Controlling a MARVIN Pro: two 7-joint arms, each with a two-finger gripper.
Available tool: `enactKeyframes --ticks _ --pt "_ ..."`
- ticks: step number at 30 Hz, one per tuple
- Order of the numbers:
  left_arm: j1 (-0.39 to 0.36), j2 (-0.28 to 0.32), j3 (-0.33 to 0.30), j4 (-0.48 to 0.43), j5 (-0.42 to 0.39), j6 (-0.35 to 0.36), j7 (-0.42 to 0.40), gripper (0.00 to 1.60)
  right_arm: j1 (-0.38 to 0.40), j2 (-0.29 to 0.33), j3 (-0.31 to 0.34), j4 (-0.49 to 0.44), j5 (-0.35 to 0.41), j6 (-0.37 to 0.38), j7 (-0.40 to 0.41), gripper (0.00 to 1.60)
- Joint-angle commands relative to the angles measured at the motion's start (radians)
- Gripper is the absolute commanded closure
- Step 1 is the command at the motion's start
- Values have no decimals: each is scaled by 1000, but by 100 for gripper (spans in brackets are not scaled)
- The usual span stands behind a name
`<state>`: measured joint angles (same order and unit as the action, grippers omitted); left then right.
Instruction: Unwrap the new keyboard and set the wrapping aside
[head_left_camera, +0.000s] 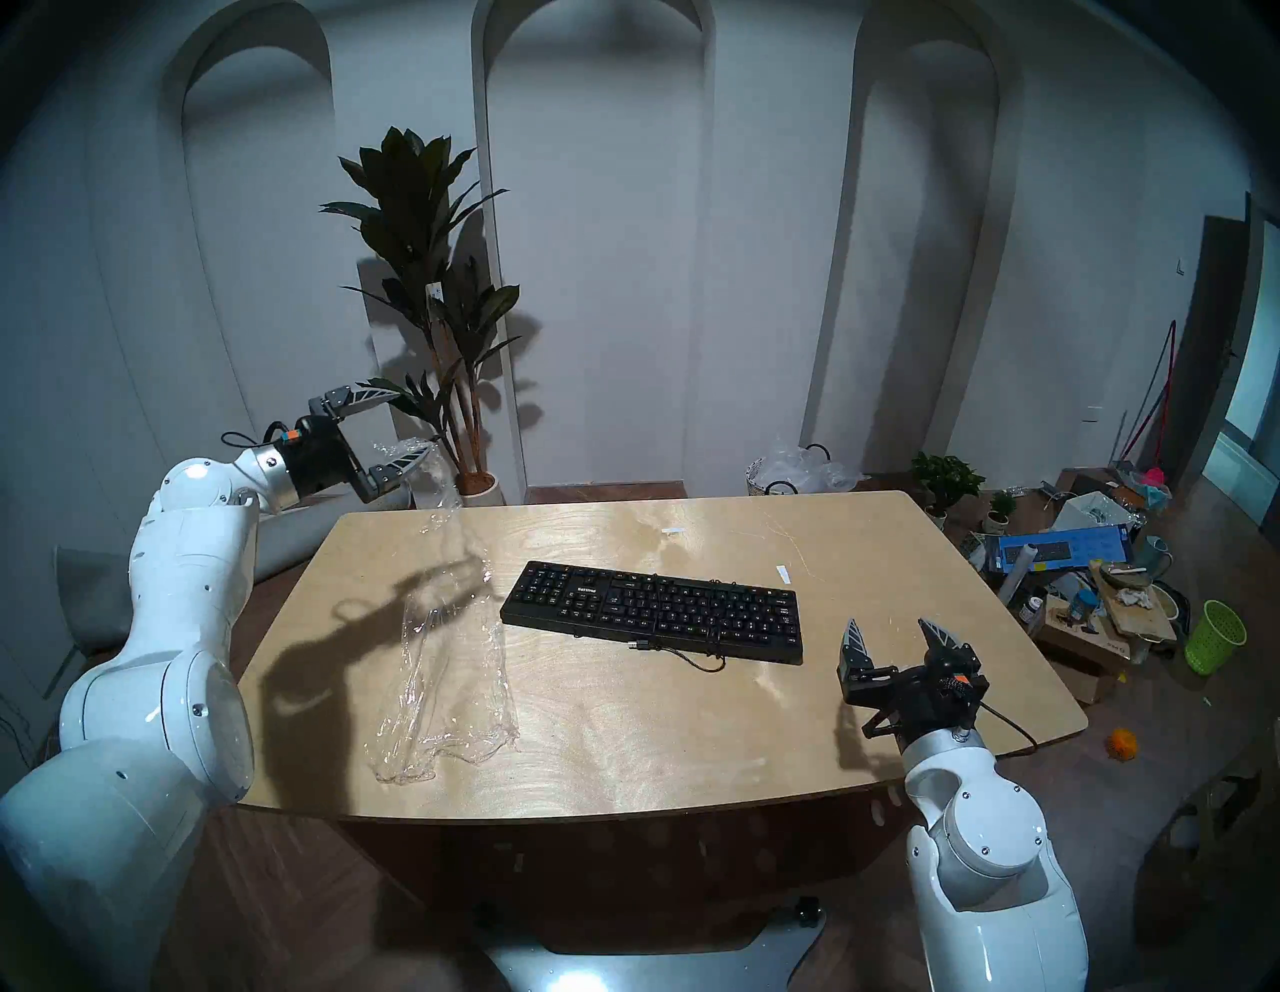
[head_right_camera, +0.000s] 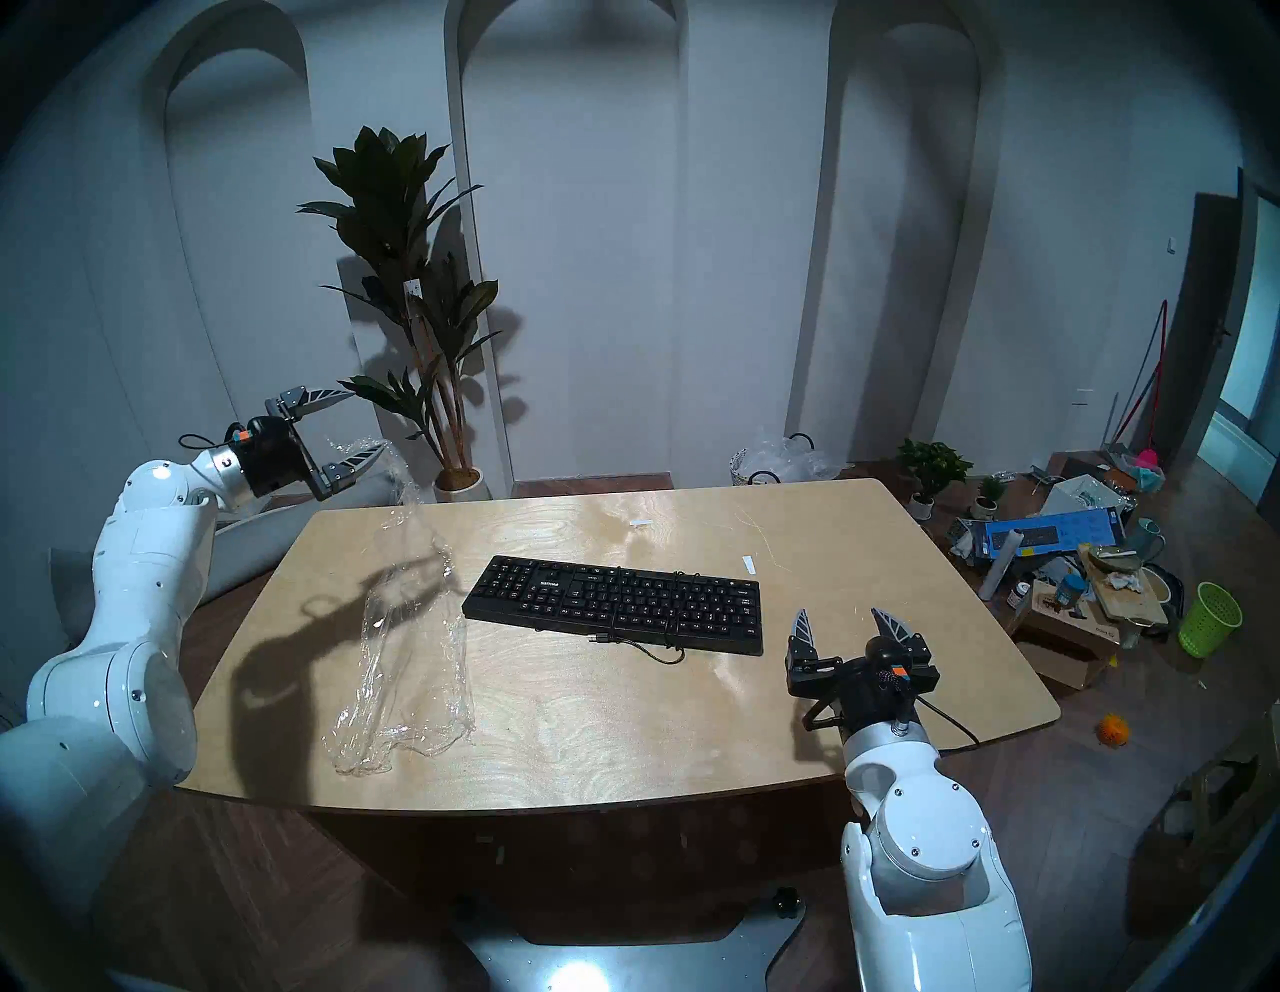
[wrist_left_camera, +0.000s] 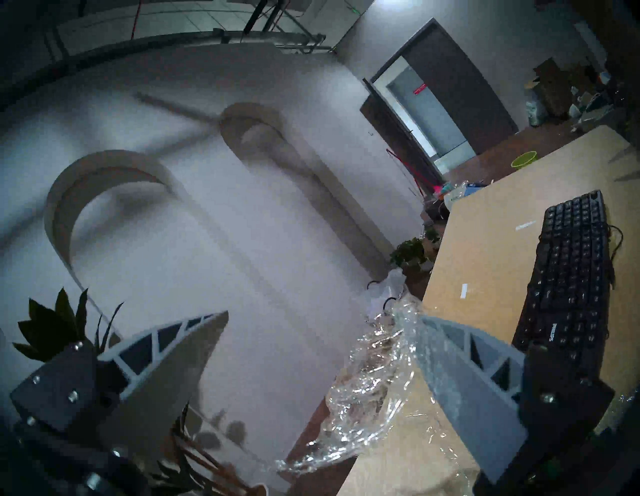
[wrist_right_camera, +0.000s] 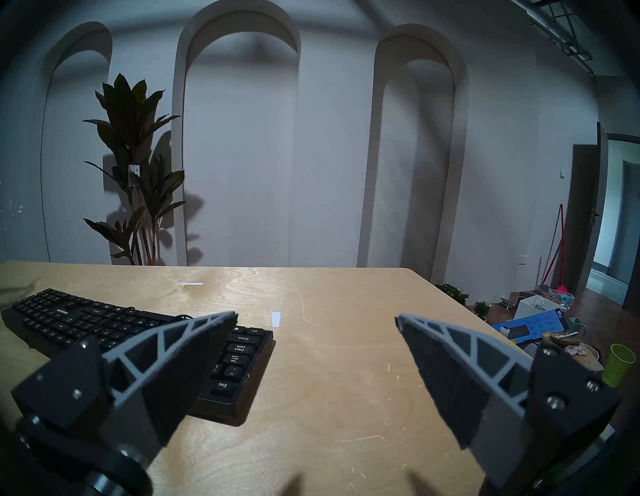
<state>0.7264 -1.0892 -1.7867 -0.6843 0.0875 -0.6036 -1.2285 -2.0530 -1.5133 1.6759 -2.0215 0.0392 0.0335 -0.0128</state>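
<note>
Both grippers stand with jaws spread wide: the right gripper (head_left_camera: 897, 634) hovers empty near the keyboard (head_left_camera: 654, 609), which lies bare mid-table (head_left_camera: 866, 734), while the left gripper (head_left_camera: 409, 426) is raised off the far left corner with the wrapping (head_left_camera: 450, 665) clinging to its lower finger and trailing down onto the table. Unwrapping looks done; setting aside remains, and the film probably needs shaking free or pulling off by the right gripper

Behind my table (head_left_camera: 900, 623) stood a tall potted plant (head_left_camera: 429, 277) w/ dark leaves, against arched wall niches. Two white paper scraps (head_left_camera: 783, 573) lay on the tabletop. On the floor to my right: green basket (head_left_camera: 1213, 636), blue keyboard box (head_left_camera: 1060, 547), small plants (head_left_camera: 945, 478), an orange ball (head_left_camera: 1122, 745).
</note>
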Motion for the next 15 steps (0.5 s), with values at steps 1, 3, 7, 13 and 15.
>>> enactKeyframes --ticks 1,3,7,13,15 --pt "103 29 50 14 21 67 -105 0 10 1 0 -18 0 -6 0 0" --pt "130 48 65 28 32 90 -132 0 11 1 0 -18 0 -6 0 0" --pt "164 80 86 43 55 114 -162 0 12 1 0 -17 0 -6 0 0" --pt "229 123 123 63 90 162 -222 0 29 -17 -58 -33 5 -10 16 0" --pt "236 129 131 60 96 170 -234 0 40 -28 -103 -36 5 -11 27 0"
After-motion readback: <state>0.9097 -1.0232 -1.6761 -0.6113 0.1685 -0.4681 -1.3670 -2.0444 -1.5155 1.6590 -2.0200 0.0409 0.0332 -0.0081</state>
